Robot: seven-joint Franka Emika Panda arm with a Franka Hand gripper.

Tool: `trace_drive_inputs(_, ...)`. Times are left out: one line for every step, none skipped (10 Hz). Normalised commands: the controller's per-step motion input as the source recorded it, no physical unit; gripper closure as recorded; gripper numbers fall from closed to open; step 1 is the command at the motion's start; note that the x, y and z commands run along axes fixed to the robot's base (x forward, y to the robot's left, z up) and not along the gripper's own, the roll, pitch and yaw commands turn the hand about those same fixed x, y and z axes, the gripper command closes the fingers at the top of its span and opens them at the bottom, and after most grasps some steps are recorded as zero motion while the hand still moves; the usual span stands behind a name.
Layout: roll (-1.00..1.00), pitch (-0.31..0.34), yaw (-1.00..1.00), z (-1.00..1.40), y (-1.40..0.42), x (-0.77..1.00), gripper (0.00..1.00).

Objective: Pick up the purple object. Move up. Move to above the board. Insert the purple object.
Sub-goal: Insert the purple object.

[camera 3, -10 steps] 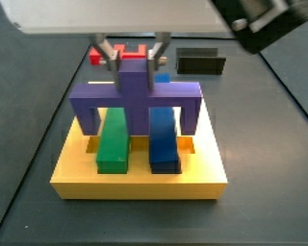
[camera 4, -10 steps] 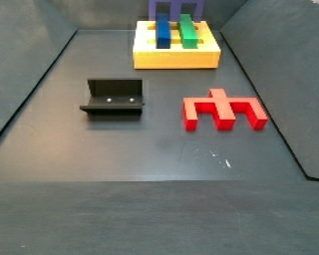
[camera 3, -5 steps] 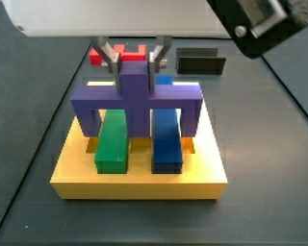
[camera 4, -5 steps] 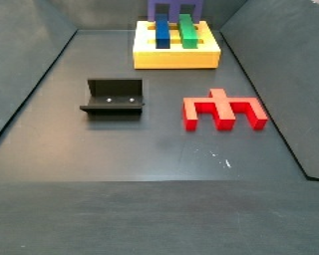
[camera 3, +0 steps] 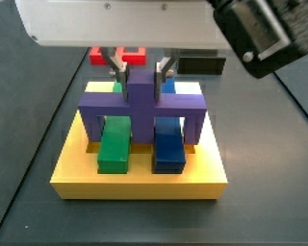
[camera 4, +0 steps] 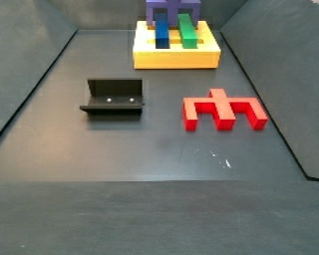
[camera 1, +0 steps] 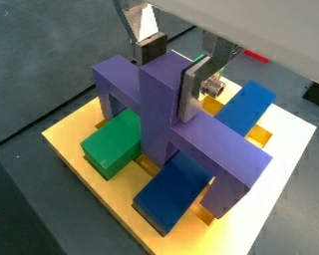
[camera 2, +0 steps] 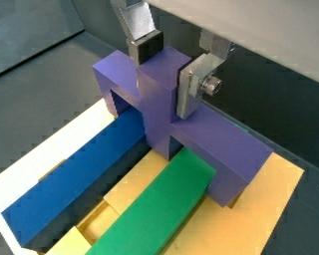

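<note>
The purple object (camera 3: pixel 141 99) is held just above the yellow board (camera 3: pixel 138 179), its crossbar bridging the green bar (camera 3: pixel 115 144) and the blue bar (camera 3: pixel 167 144), one leg outside each bar. My gripper (camera 3: pixel 142 68) is directly above it, shut on the upright central post. In both wrist views the dark pad and silver plate press opposite sides of the purple object's post (camera 1: pixel 162 95) (camera 2: pixel 156 95), with the gripper (camera 1: pixel 173 68) (camera 2: pixel 169 65) over the board (camera 1: pixel 67 136). Seen from the far end of the table in a side view, the purple object (camera 4: pixel 171 10) shows above the board (camera 4: pixel 175 55).
The fixture (camera 4: pixel 113 97) stands on the dark floor in front of the board, with a red block (camera 4: pixel 222 109) beside it. Behind the board, the red block (camera 3: pixel 128 53) and the fixture (camera 3: pixel 208 65) peek out. Raised walls border the floor.
The gripper has come down with the purple object. Its crossbar sits lower over the green and blue bars, and its legs are just above the board.
</note>
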Motion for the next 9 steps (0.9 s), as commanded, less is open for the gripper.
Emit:
trace_drive_inputs(0.11,0.014,-0.06,-0.17,0.00,0.00,1.00)
trace_drive_inputs(0.10,0.009,-0.05,-0.14,0.00,0.00,1.00)
trace_drive_inputs(0.10,0.014,-0.04,-0.11,-0.01,0.00,1.00)
trace_drive_inputs(0.08,0.011,-0.02,-0.05,-0.12,0.00,1.00)
trace_drive_inputs(0.11,0.017,-0.02,-0.07,-0.10,0.00,1.00)
trace_drive_inputs(0.12,0.000,0.00,-0.03,-0.17,0.00,1.00)
trace_drive_inputs(0.08,0.000,0.00,-0.11,-0.03,0.00,1.00)
trace_drive_inputs(0.11,0.000,0.00,-0.15,0.00,0.00,1.00)
trace_drive_inputs(0.14,0.000,0.00,-0.17,0.00,0.00,1.00)
